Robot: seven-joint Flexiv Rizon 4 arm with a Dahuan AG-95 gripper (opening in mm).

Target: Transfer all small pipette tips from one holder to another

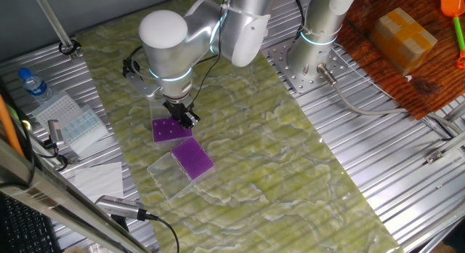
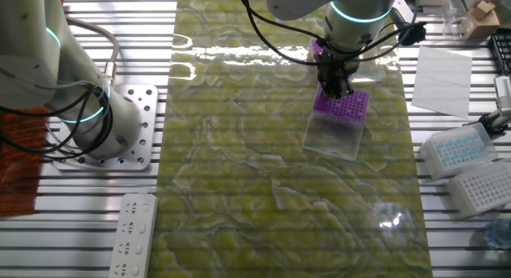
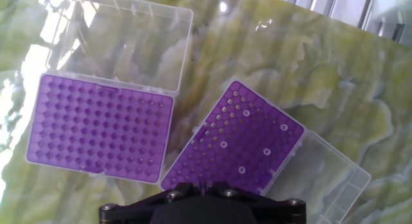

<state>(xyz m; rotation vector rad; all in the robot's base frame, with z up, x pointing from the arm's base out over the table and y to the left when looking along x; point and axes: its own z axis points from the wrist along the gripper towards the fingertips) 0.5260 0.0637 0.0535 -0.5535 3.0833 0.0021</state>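
Two purple racks lie side by side on the green mat. The left rack (image 3: 100,130) shows only bare holes, and its clear lid (image 3: 122,40) is folded open behind it. The tilted right rack (image 3: 238,143) carries several small pipette tips (image 3: 246,112), pale specks scattered across its holes. My gripper (image 3: 203,185) hovers over the near corner of the right rack. Its dark fingers are pressed together with only a thin slit between them, and I cannot make out anything in that slit. The fixed views show the gripper (image 1: 189,121) (image 2: 335,88) low over the racks (image 1: 168,129) (image 2: 345,104).
The right rack's clear lid (image 3: 331,179) lies open on the mat. White tip boxes (image 2: 459,146) and paper (image 2: 441,70) sit on the slatted table beside the mat. A water bottle (image 1: 33,84) stands at the far left, and my own arm's base (image 1: 320,35) is behind.
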